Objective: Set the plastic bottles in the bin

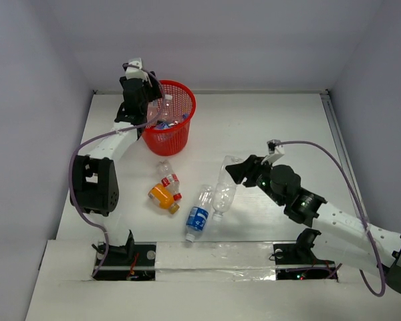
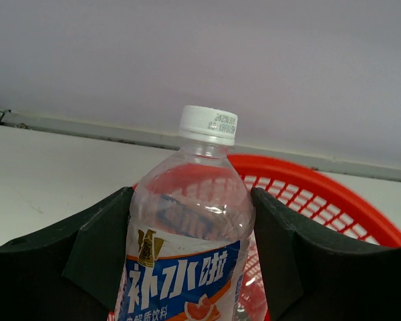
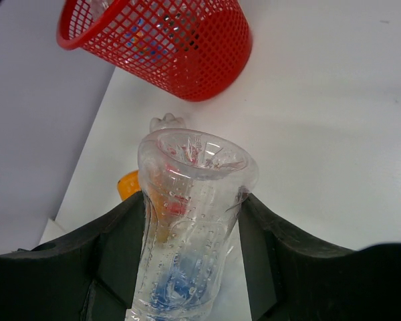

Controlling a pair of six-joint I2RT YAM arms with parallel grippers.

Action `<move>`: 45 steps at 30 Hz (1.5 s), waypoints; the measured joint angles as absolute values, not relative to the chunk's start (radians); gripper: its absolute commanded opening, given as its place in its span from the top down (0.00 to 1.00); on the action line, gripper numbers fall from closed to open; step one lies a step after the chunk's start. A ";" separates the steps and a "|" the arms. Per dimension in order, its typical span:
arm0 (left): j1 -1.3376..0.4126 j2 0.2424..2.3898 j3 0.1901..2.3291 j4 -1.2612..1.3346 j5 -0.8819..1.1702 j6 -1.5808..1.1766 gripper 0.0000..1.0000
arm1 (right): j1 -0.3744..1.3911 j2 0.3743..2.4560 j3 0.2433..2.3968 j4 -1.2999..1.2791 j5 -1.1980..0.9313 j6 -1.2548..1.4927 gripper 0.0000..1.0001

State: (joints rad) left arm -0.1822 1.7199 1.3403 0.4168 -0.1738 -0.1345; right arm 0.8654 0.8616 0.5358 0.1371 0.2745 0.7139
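Top external view shows us the red bin (image 1: pixel 168 117) far left. The left arm (image 1: pixel 113 144) reaches up beside it, with the left gripper (image 1: pixel 139 99) at the rim. Its fingers (image 2: pixel 100 247) clamp a white-capped bottle (image 2: pixel 190 221) upright, its blue label reading 补水啦. The right arm (image 1: pixel 334 217) stretches low, and the right gripper (image 1: pixel 235 170) pinches a clear bottle (image 3: pixel 187 214) near its base. The orange bottle (image 1: pixel 162 196) lies loose on the table.

— Where does the bin sit?
— The red bin (image 1: pixel 168 137) stands far left on the table (image 1: pixel 281 127), with bottles inside. The left gripper (image 1: pixel 146 105) hangs at its left rim, the far clear bottle (image 1: pixel 164 107) over the opening.
— And the right side?
— The right gripper (image 1: pixel 234 170) grips the near clear bottle (image 1: pixel 222 195) mid-table. Just left lie a blue-labelled bottle (image 1: pixel 197 219), an orange bottle (image 1: pixel 160 196) and a red-labelled bottle (image 1: pixel 168 179).
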 measured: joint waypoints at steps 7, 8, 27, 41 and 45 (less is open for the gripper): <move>-0.183 1.731 1.300 0.424 -0.171 -0.116 0.18 | 0.865 0.880 0.639 0.104 0.302 0.671 0.54; -0.183 1.731 1.300 0.426 -0.169 -0.116 0.17 | 0.865 0.893 0.663 0.104 0.306 0.663 0.54; -0.183 1.226 1.119 0.485 0.022 -0.405 0.31 | 0.865 1.337 1.250 0.222 0.443 0.336 0.54; -0.189 0.492 0.712 0.218 0.097 -0.499 0.32 | 0.862 1.955 1.964 0.257 0.574 -0.019 0.54; -0.189 0.422 0.675 0.207 0.075 -0.480 0.33 | 0.859 2.110 2.134 0.249 0.606 -0.127 0.53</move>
